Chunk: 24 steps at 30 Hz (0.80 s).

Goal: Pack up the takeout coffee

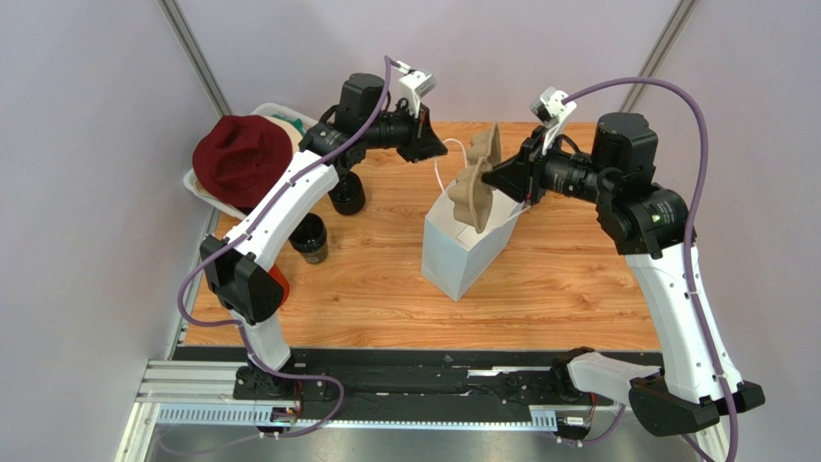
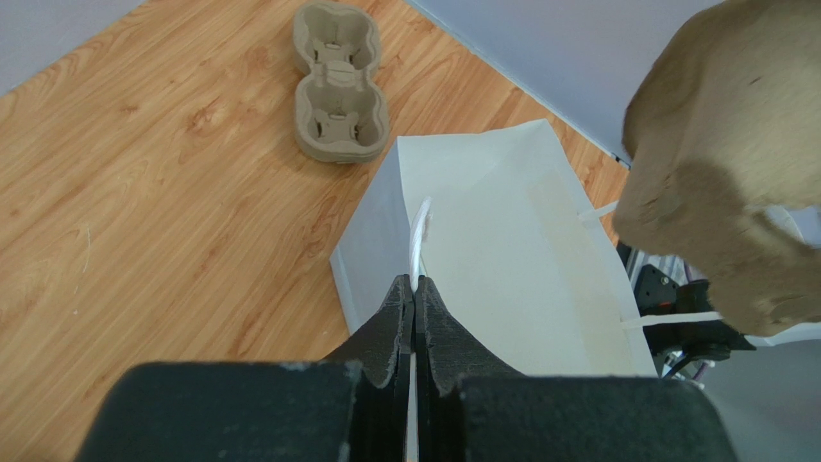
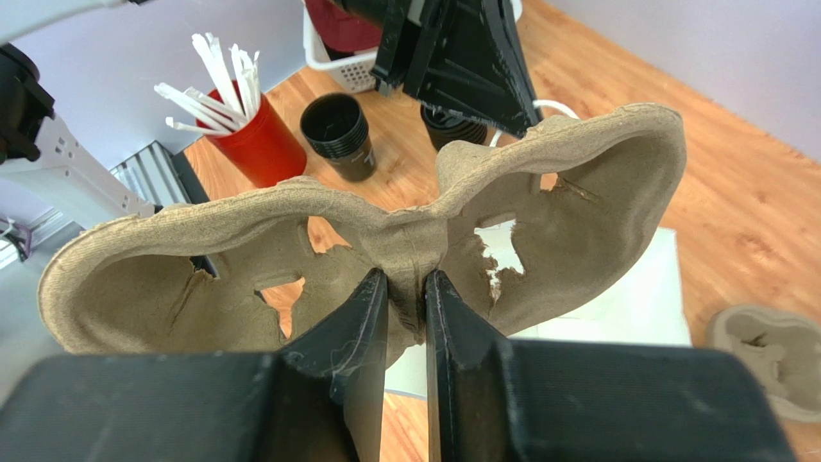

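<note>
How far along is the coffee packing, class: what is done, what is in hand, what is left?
Done: the paper bag stands open. In hand: the left claw is shut on the bag's white handle, and the right claw grips a pulp cup tray above the bag's mouth. Left: the tray is not inside yet, and the two dark coffee cups stand on the table, unpacked.

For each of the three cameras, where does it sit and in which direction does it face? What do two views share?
Top external: above and behind the arms, looking down on the table; both whole arms show.
Left wrist: behind the left gripper, which pinches the handle; looks down into the paper bag.
Right wrist: behind the right gripper, which clamps the pulp tray; faces the table's left side.
Shared: both wrist views show bag and held tray.
</note>
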Tool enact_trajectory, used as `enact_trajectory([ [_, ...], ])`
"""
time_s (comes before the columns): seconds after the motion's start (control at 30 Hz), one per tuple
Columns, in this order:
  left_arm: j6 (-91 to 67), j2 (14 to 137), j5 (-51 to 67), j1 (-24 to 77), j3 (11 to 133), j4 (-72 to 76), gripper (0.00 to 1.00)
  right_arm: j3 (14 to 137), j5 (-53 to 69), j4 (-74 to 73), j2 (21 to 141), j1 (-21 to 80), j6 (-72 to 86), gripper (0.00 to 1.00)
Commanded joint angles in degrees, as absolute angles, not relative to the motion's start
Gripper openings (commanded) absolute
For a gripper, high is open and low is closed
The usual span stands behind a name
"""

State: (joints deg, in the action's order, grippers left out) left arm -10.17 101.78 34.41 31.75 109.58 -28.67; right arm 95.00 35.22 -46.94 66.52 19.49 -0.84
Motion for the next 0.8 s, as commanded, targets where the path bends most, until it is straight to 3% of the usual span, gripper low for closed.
enact_trajectory([
  [0.0, -11.6, 101.1, 35.5, 31.8, 110.9, -26.5, 0.00, 93.1, 34.8, -45.6, 67.8, 20.1, 0.7, 0.09],
  [0.77, -10.9, 102.2, 35.8, 32.2, 112.6, -27.9, 0.00, 92.6, 26.4, -53.5, 73.0, 22.1, -2.5, 0.06],
])
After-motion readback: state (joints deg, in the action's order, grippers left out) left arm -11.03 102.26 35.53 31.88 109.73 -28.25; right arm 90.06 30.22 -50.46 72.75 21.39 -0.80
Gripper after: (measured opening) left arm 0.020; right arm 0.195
